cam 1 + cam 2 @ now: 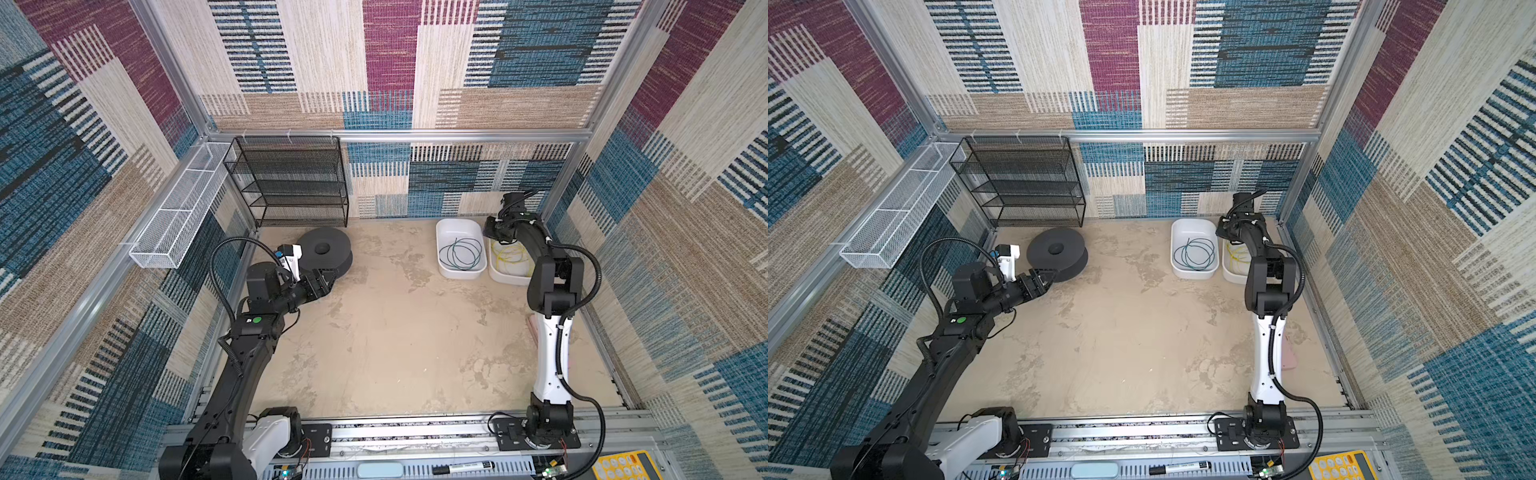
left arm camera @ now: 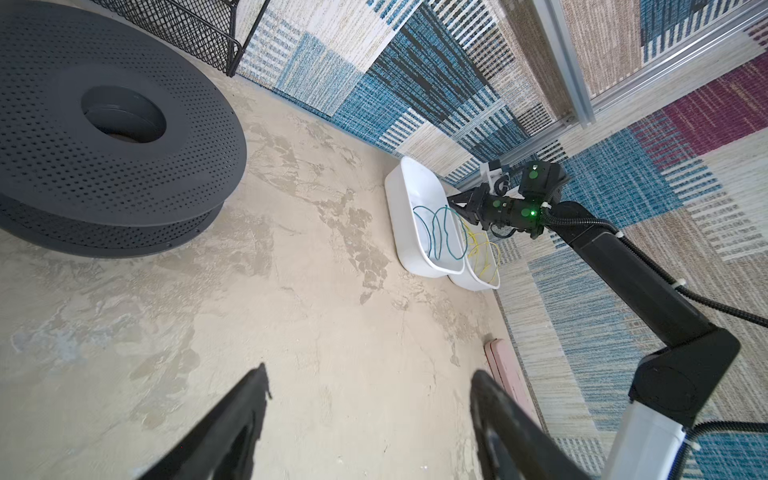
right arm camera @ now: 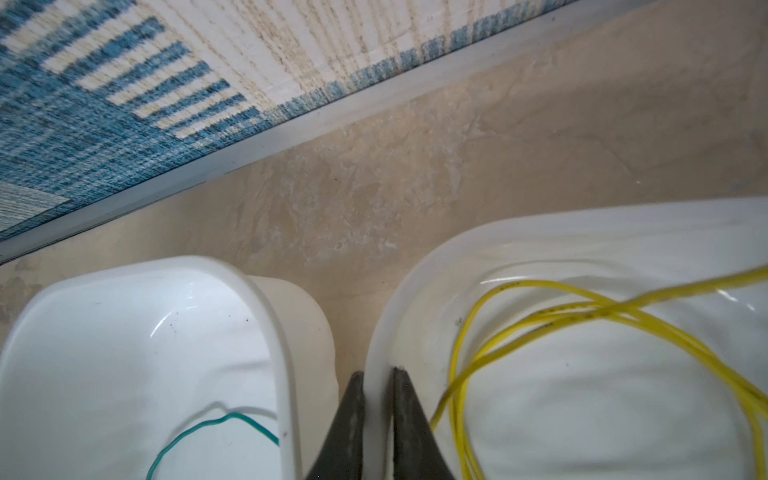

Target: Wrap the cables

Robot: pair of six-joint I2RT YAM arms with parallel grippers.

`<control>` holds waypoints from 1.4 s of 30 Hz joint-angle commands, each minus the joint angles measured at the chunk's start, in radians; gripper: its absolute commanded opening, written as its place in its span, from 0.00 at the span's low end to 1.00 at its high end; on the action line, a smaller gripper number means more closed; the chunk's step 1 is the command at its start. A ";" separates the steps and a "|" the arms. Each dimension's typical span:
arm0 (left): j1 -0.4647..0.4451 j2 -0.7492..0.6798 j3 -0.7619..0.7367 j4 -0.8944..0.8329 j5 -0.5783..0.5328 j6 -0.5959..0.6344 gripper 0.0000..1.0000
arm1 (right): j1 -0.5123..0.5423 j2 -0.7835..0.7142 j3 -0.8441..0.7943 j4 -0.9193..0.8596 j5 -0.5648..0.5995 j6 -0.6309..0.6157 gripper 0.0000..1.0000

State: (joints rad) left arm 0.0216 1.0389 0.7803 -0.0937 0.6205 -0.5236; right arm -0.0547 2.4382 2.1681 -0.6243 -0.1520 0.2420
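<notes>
Two white bins stand side by side at the back right. A teal-green cable (image 1: 461, 253) (image 2: 440, 232) lies looped in the left bin (image 1: 441, 237), and a yellow cable (image 1: 511, 257) (image 3: 582, 316) lies in the right bin (image 3: 382, 332). My right gripper (image 3: 377, 372) (image 1: 494, 232) is shut on that right bin's left rim, one finger inside and one outside, beside the yellow loops. My left gripper (image 2: 370, 370) (image 1: 330, 276) is open and empty over bare floor, next to a black perforated spool (image 1: 324, 249) (image 2: 104, 124).
A black mesh shelf (image 1: 291, 183) stands at the back left, with a white mesh basket (image 1: 178, 216) along the left wall. A pink flat object (image 2: 507, 374) lies by the right wall. A marker (image 1: 461, 467) and a yellow keypad (image 1: 619, 465) sit at the front rail.
</notes>
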 commanded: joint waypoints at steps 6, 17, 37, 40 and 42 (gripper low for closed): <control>0.000 0.015 0.010 0.050 0.020 -0.016 0.78 | 0.003 -0.014 0.038 0.062 -0.146 0.022 0.32; 0.000 -0.003 -0.004 0.041 0.021 -0.013 0.77 | 0.003 -0.066 -0.057 0.055 -0.156 0.028 0.48; -0.002 -0.008 -0.010 0.055 0.033 -0.024 0.77 | 0.023 -0.127 -0.191 0.067 -0.163 -0.029 0.63; -0.002 -0.002 -0.009 0.058 0.033 -0.027 0.77 | 0.032 -0.087 -0.138 0.054 -0.164 -0.028 0.62; -0.002 -0.001 -0.009 0.059 0.035 -0.024 0.77 | 0.036 -0.066 -0.100 0.054 -0.151 -0.019 0.62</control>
State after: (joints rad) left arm 0.0193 1.0351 0.7689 -0.0608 0.6353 -0.5282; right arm -0.0223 2.3535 2.0323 -0.5732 -0.2962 0.2203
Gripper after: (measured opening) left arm 0.769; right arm 0.618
